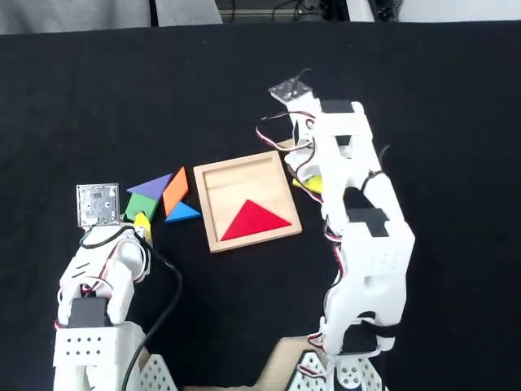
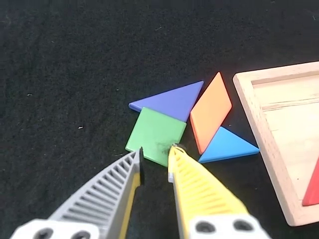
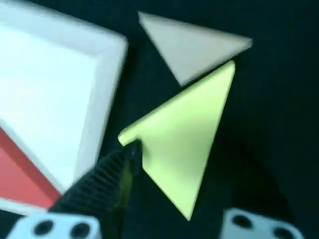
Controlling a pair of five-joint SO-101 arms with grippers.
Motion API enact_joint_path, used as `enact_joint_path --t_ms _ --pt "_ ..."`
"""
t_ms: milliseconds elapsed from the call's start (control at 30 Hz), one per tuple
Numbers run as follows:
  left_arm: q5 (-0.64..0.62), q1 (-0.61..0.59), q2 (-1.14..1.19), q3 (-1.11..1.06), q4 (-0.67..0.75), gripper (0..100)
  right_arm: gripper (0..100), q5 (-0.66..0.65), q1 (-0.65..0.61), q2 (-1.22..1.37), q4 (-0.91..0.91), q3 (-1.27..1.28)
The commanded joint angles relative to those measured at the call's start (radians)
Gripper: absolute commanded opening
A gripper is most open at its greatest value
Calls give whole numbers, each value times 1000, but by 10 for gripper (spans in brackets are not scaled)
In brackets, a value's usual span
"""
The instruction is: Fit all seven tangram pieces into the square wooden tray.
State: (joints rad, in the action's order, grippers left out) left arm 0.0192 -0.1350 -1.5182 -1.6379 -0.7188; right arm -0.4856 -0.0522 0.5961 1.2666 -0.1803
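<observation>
The black worktop [image 1: 122,98] carries the square wooden tray [image 1: 203,208]. Beside one edge lie a purple triangle [image 1: 152,186], orange parallelogram [image 1: 176,192], blue triangle [image 1: 181,213] and green square [image 1: 138,206]; beside the opposite edge, a yellow triangle [image 3: 184,134].

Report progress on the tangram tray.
Done: only the red triangle lies in the tray. In hand: the right pincer is at the yellow triangle beside the tray; the left pincer, mostly shut, is over the green square. Left: those two, plus the purple triangle, orange parallelogram, blue triangle and a pale triangle.

light: even, overhead | shadows: faint | glare: tray [image 3: 107,94] washed white, right wrist view
</observation>
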Motion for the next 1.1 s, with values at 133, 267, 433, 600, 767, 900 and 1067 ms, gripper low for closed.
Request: enact_joint_path --t_ms 133,267,433,600,767,900,1067 --pt "11 13 -12 2 18 105 317 -55 -17 -19 110 -5" --pt "11 13 -12 2 18 105 301 -52 -15 -104 144 13" --pt "11 13 -12 2 18 105 300 -52 -44 -242 101 143" --pt "11 13 -12 2 18 105 300 -51 -94 -325 -8 262" --pt "11 13 -12 2 18 105 300 32 -87 -295 -81 251" --pt "11 13 -12 2 18 105 300 52 -77 -205 -89 202" --pt "11 13 -12 2 18 105 300 52 -77 -105 -78 133"
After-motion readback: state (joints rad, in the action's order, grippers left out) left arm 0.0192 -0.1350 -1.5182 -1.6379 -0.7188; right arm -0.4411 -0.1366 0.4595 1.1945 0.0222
